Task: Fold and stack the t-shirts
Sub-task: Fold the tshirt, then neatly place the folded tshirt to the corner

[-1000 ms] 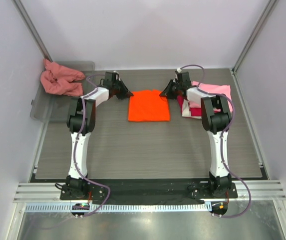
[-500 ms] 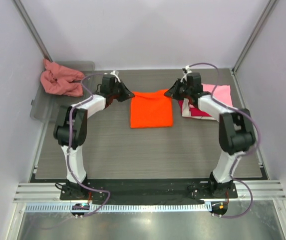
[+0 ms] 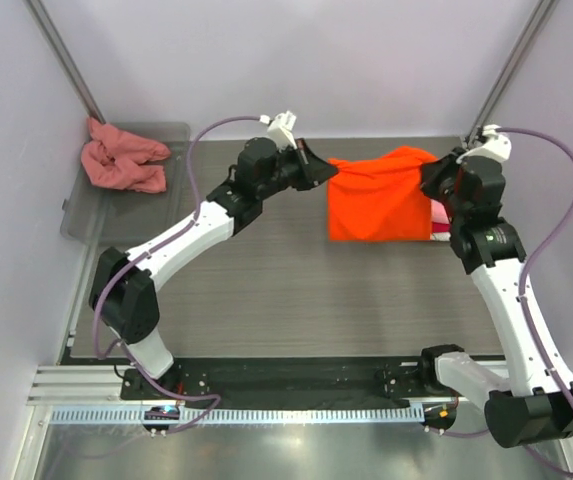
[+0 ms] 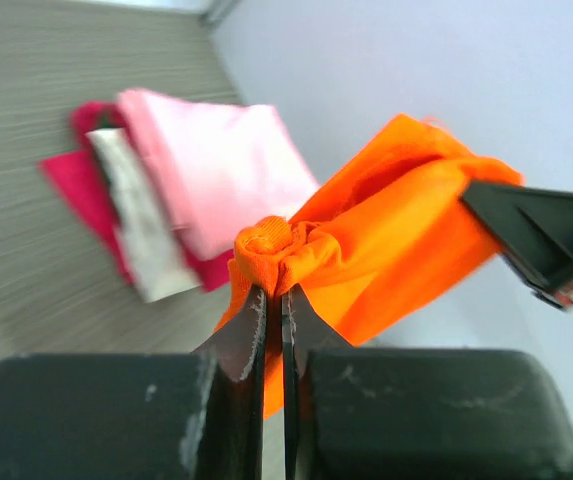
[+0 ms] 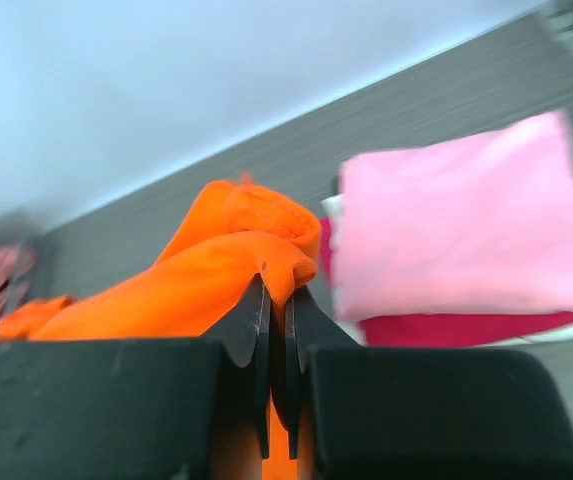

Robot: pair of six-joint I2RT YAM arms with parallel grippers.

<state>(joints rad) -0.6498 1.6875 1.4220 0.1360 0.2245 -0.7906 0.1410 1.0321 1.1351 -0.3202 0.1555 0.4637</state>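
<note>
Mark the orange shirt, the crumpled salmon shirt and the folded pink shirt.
orange shirt (image 3: 381, 195): overhead view, middle of the hanging cloth.
salmon shirt (image 3: 116, 163): overhead view, middle of the crumpled heap.
pink shirt (image 4: 226, 165): left wrist view, its flat top face.
</note>
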